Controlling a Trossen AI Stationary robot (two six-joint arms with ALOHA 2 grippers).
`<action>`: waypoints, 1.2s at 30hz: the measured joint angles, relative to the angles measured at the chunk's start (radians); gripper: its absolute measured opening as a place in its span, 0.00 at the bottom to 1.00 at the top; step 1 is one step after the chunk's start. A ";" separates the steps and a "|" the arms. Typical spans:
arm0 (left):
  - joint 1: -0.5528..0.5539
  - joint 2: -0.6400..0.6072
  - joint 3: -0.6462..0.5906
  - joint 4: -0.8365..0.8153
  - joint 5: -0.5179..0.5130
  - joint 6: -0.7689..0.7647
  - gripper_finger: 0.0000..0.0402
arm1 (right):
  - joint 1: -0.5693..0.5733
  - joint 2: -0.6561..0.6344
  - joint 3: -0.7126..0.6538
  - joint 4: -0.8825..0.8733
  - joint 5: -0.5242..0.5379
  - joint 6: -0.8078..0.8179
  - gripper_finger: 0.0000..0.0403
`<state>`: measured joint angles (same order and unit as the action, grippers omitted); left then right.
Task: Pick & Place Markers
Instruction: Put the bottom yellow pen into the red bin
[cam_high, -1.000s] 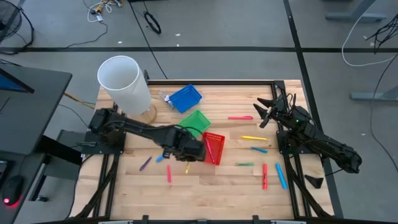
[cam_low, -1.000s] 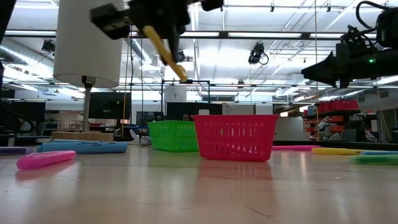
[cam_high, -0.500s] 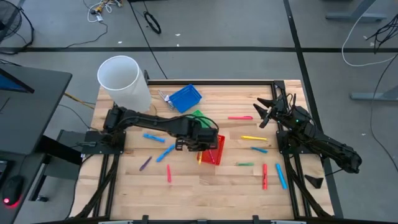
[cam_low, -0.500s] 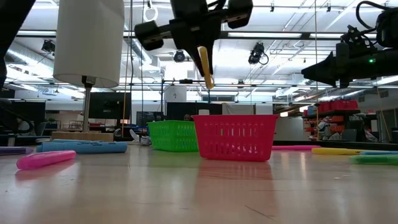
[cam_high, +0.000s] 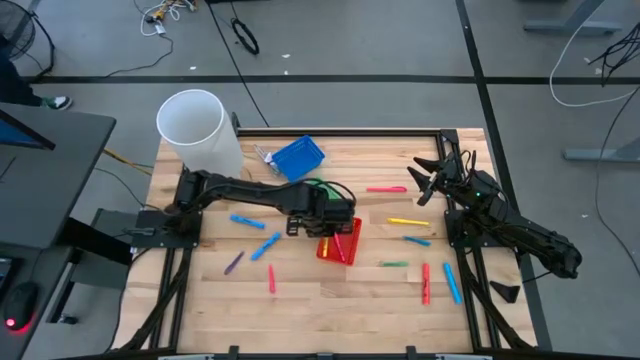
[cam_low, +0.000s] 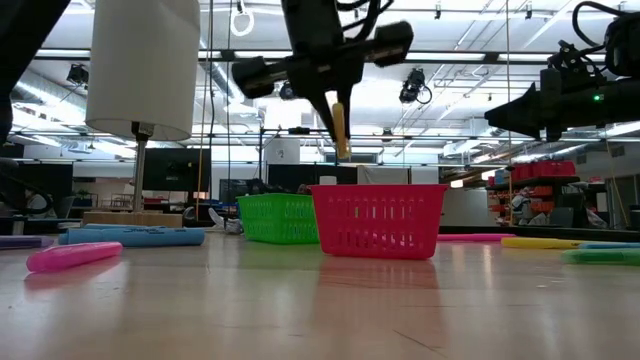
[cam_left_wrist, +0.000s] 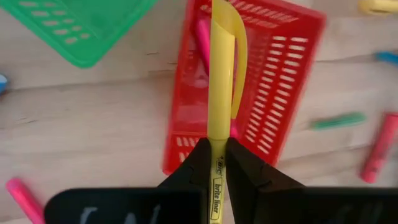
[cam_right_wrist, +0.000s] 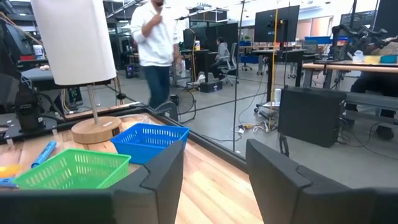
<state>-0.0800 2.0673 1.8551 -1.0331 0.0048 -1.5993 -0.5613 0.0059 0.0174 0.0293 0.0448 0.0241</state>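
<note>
My left gripper (cam_high: 335, 216) hangs over the red basket (cam_high: 343, 245), shut on a yellow marker (cam_low: 339, 124). The marker's lower end points down above the basket's rim (cam_low: 378, 188). A pink marker (cam_left_wrist: 202, 38) lies inside that basket. Other markers lie flat on the wood: pink (cam_high: 386, 189), yellow (cam_high: 407, 222), green (cam_high: 393, 264), red (cam_high: 425, 283) and blue (cam_high: 453, 283) on the right, and blue (cam_high: 265, 246), purple (cam_high: 233, 263) and pink (cam_high: 271, 279) on the left. My right gripper (cam_high: 425, 180) waits open at the right edge, holding nothing. My left gripper pinches the yellow marker's barrel (cam_left_wrist: 217, 148) between its two fingers (cam_left_wrist: 198, 163), at the printed end. The fingers come from above, pointing steeply down, and the marker runs along them. It hangs below the fingertips nearly upright, clear of the red basket.
A green basket (cam_high: 318, 188) and a blue basket (cam_high: 298, 158) stand just beyond the red one. A tall white cylinder on a wooden foot (cam_high: 200, 130) stands at the far left corner. A dark frame edges the table (cam_high: 300, 300). In the right wrist view a person (cam_right_wrist: 155, 50) stands beyond the table.
My left gripper has carried the yellow marker toward the table's right edge, from left of the red basket to above it. The marker has swung from a slant to nearly upright. The grip has stayed shut.
</note>
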 joint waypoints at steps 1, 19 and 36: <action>0.002 0.006 0.000 0.005 0.000 0.000 0.07 | 0.000 0.000 0.000 0.000 0.000 0.000 0.44; 0.009 0.142 0.010 0.164 0.012 0.036 0.07 | 0.003 0.002 0.000 -0.004 -0.002 0.000 0.44; 0.003 0.142 0.011 0.157 0.005 0.017 0.22 | 0.002 0.003 0.000 -0.007 0.000 0.000 0.44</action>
<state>-0.0769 2.2097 1.8660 -0.8764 0.0097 -1.5819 -0.5591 0.0086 0.0174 0.0227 0.0444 0.0242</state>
